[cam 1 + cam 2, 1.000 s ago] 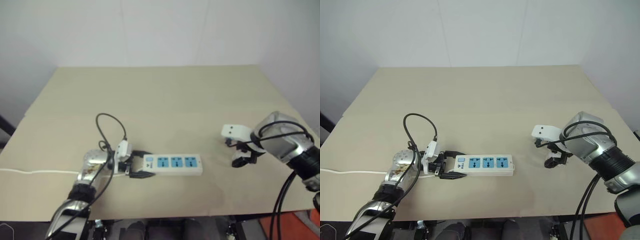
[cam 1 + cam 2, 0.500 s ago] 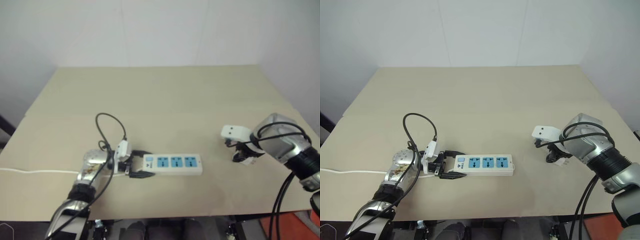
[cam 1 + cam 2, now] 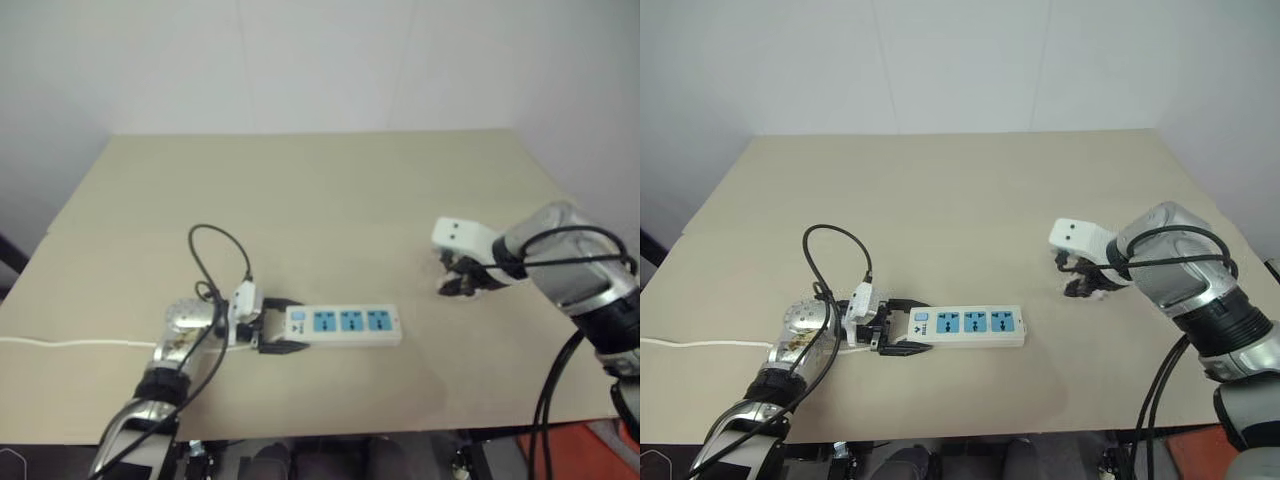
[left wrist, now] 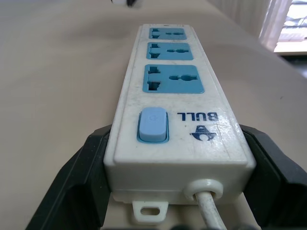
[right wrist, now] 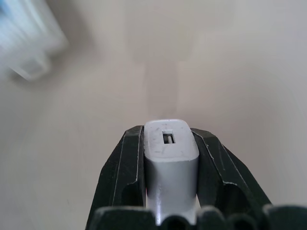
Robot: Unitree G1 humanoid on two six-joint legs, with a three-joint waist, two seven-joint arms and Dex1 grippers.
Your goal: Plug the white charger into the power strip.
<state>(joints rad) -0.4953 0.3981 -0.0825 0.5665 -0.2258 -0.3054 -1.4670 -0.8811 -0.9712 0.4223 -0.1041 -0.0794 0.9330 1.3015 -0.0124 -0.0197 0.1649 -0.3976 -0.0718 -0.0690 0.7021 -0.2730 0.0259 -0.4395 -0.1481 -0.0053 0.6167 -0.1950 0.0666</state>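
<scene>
The step in hand looks like carrying the charger (image 5: 171, 158) over to the strip (image 3: 343, 325) and seating it; to do it well, the right gripper (image 3: 1077, 285) should travel left across the desk (image 3: 320, 200) without loosening, line the prongs up over one blue socket (image 4: 173, 78), come down square and press straight in, not at a slant; the prongs cannot be seen, so their alignment is a thing to check on the way; the left gripper (image 3: 272, 337) should hold the strip flat against the push. The right fingers (image 5: 122, 172) are closed tight on the charger, one on each side, with its port end showing between them; it is held above the desk at the right, well apart from the strip. The left fingers (image 4: 84, 177) are clamped on the strip's switch end, by the cord (image 3: 60, 343); the strip lies flat at the near middle, all three sockets bare.
</scene>
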